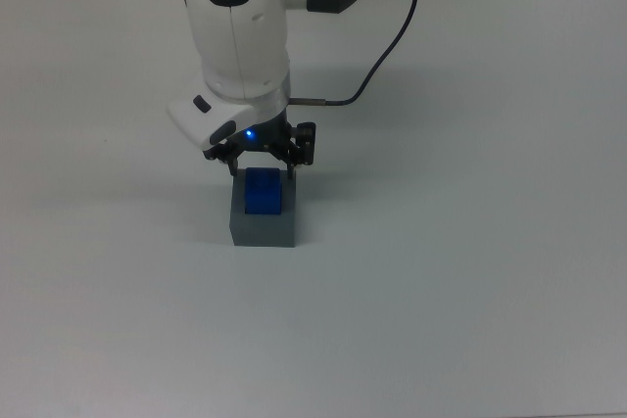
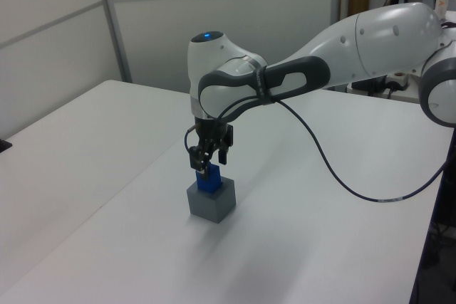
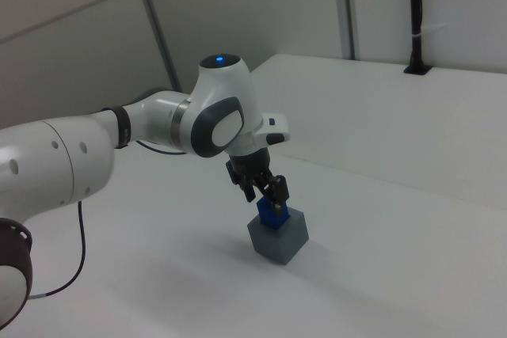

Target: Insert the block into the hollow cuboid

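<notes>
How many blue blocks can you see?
1. The small bright blue solid block sits in the square recess of the matte grey box on the white table, right under the robot's pincer. No others show; none seem hidden.

block (image 1: 263, 192): bright blue, upright, seated in recess, top protruding | hollow cuboid (image 1: 263, 229): matte grey, flat on table
</notes>
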Controlling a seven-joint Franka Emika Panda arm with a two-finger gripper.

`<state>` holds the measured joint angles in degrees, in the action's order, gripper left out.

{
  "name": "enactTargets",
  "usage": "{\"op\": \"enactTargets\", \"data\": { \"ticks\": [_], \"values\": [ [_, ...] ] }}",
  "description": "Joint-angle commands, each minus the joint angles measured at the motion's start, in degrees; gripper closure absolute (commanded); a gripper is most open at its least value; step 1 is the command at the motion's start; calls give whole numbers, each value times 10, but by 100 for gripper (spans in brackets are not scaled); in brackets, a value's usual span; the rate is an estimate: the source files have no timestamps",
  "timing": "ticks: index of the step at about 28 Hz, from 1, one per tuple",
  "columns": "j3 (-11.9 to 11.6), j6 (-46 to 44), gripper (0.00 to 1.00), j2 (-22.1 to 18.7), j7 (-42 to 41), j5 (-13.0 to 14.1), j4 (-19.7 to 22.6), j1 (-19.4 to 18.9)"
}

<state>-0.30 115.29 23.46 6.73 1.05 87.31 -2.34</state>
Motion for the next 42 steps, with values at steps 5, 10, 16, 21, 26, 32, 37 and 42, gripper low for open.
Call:
{"op": "enactTargets", "data": {
  "ticks": [5, 10, 16, 21, 26, 32, 37, 42],
  "values": [
    [2, -96, 0, -74, 27, -2, 6, -13],
    [2, -131, 0, -138, 25, -2, 36, -18],
    [1, -143, 0, -216, 26, -18, 98, -39],
    [1, -161, 0, -225, 15, -22, 96, -38],
    [-4, -162, 0, -224, 9, -29, 85, -34],
    [-6, -158, 0, -224, 3, -27, 79, -24],
    [-6, -158, 0, -223, 2, -27, 79, -24],
    [-12, -162, 0, -228, 2, -24, 76, -21]
  ]
}}
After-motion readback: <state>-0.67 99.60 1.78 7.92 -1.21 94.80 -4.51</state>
